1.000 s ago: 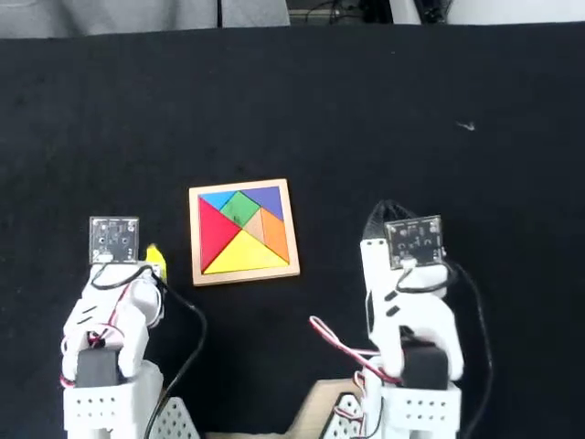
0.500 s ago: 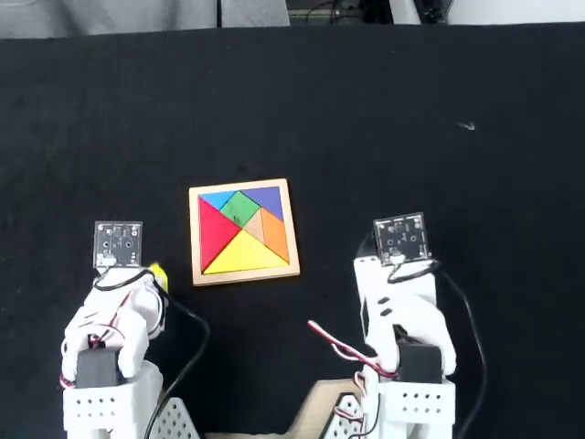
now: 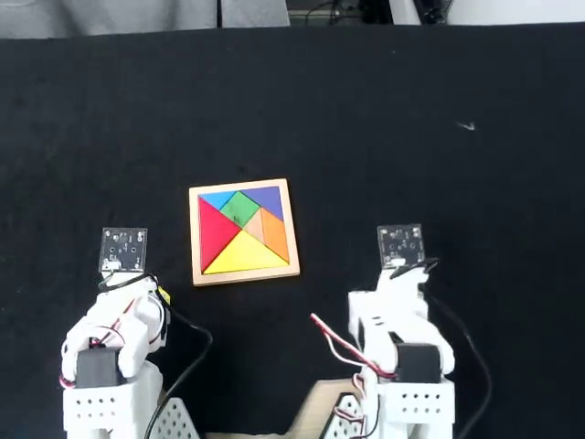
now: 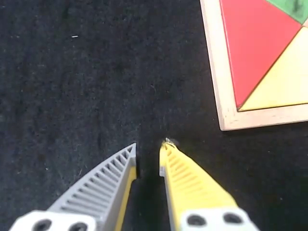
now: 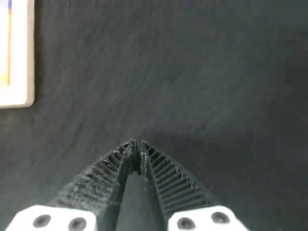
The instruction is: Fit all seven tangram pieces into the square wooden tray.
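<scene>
The square wooden tray [image 3: 195, 236] lies at the table's middle, filled edge to edge with coloured pieces: a red triangle [image 3: 214, 233], a yellow triangle [image 3: 245, 253], a blue piece [image 3: 267, 198], a green piece [image 3: 240, 208] and an orange piece [image 3: 276, 235] among them. My left gripper [image 4: 150, 144] hovers over bare cloth just off the tray's near left corner [image 4: 226, 122], shut, with only a narrow slit between its tips and nothing in it. My right gripper [image 5: 137, 143] is shut and empty, to the right of the tray rim [image 5: 19, 72].
Black cloth covers the whole table. Both arms are folded back at the near edge, the left arm [image 3: 114, 325] and the right arm [image 3: 399, 315], with cables trailing beside them. A small white speck [image 3: 468, 126] lies far right.
Both arms have drawn back from the tray toward their bases at the near edge. The tray and its pieces have not moved.
</scene>
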